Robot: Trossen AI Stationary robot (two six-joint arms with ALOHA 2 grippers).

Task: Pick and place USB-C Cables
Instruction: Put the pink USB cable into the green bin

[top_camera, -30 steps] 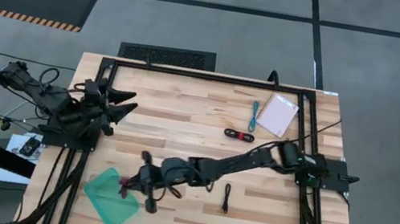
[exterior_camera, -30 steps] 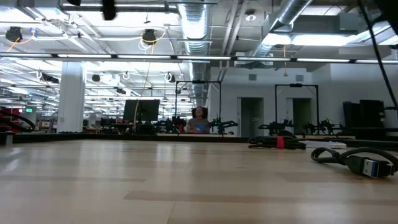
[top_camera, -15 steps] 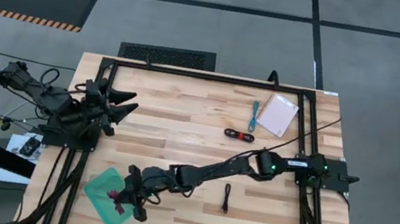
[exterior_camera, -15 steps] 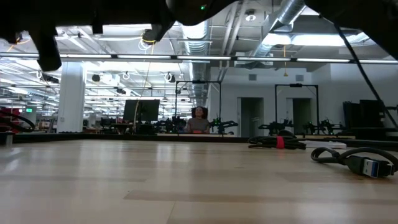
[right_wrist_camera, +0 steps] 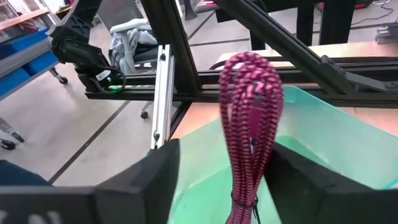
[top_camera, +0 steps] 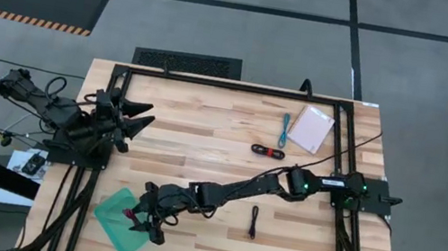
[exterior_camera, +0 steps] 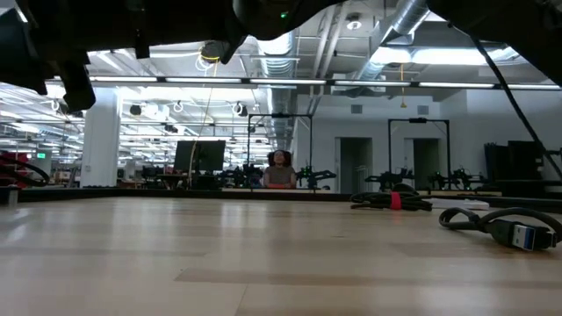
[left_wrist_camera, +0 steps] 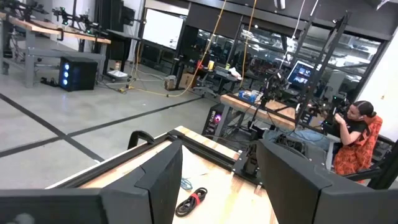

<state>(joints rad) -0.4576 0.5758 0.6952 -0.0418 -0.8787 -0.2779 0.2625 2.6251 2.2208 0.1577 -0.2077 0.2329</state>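
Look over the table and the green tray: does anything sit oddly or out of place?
One thing: the pink cable stands between the open jaws of the right gripper above the green tray, not lying flat in it. The teal cable, the black-and-red cable and the black cable lie separately on the table, none spilled or damaged.

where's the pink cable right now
In the high view the pink cable is over the green tray near the table's front left, between the right gripper's open fingers.

Magenta braided cable (right_wrist_camera: 249,118) upright over the green tray (right_wrist_camera: 323,134); teal (top_camera: 284,129), black-and-red (top_camera: 267,151), black (top_camera: 253,222) cables on the tabletop.
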